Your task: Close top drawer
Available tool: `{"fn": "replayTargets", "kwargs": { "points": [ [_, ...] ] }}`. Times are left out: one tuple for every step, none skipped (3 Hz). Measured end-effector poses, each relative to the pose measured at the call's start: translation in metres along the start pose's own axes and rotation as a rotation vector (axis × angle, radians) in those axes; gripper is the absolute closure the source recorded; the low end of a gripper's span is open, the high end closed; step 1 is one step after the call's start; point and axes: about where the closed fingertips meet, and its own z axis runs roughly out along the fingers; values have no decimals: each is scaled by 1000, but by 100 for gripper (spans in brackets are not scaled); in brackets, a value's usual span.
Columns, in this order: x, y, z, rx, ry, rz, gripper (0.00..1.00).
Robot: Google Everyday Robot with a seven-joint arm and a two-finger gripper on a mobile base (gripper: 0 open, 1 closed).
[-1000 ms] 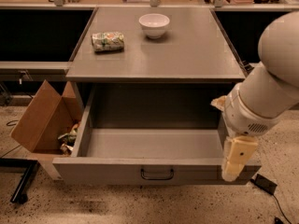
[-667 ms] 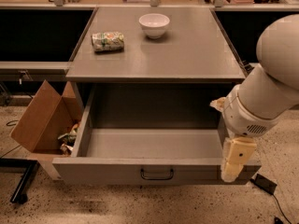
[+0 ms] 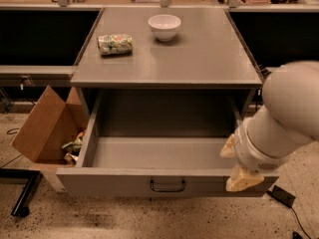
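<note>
Lower than a second ago, the arm (image 3: 286, 116) has sunk to the right of the drawer (image 3: 109, 183), and its gripper (image 3: 242, 179) has edged slightly left, toward the drawer's front right corner. The drawer, meanwhile, has not shifted.

The drawer stands pulled far out toward the camera. It is a wide, deep grey box with plain walls and a bare floor. Its flat front panel carries a small dark loop handle (image 3: 167, 185) at its middle, just below the top edge. The inside looks a shade darker toward the back, where it runs in under the table (image 3: 199, 59).

The cream-coloured gripper sits at the drawer's front right corner, overlapping the right end of the front panel. From this angle I cannot tell whether it touches the panel. It is partly open, and nothing shows in its hold.

Above the drawer, the grey table top bears a white bowl (image 3: 164, 26) toward the back and a can lying on its side to the bowl's left, the two apart. Left of the drawer, a brown cardboard box (image 3: 42, 128) leans open on the floor with scraps inside. Right of the drawer's front, past the gripper, a small dark object (image 3: 282, 195) lies on the speckled floor.
</note>
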Motion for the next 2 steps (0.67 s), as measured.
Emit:
{"fn": "replayTargets", "kwargs": {
  "points": [
    [11,30,42,-32,18,-11,66],
    [18,50,88,-92,47,-22,89]
  ]
}}
